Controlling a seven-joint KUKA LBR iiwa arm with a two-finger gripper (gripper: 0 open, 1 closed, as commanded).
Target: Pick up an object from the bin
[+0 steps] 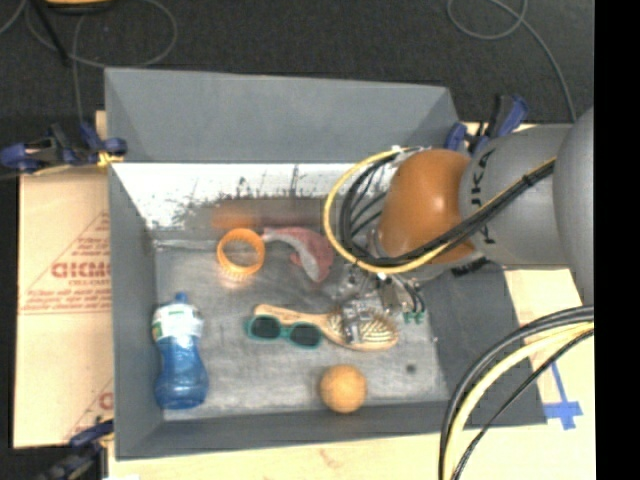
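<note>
My gripper (365,303) hangs low in the right half of the bin, below the arm's orange cover. Its metal tip is right over a tan oval thing (376,336) with a ribbed face, and I cannot tell whether they touch. A pair of sunglasses (285,329) with dark lenses and a teal frame lies just left of it, reaching towards the gripper. An orange ball (343,388) rests nearer the front wall, below the gripper.
A blue bottle (178,360) with a white label lies at the front left. An orange ring-shaped cup (240,253) and a curved reddish piece (306,249) sit near the back wall. The arm and its cables cover the bin's right side.
</note>
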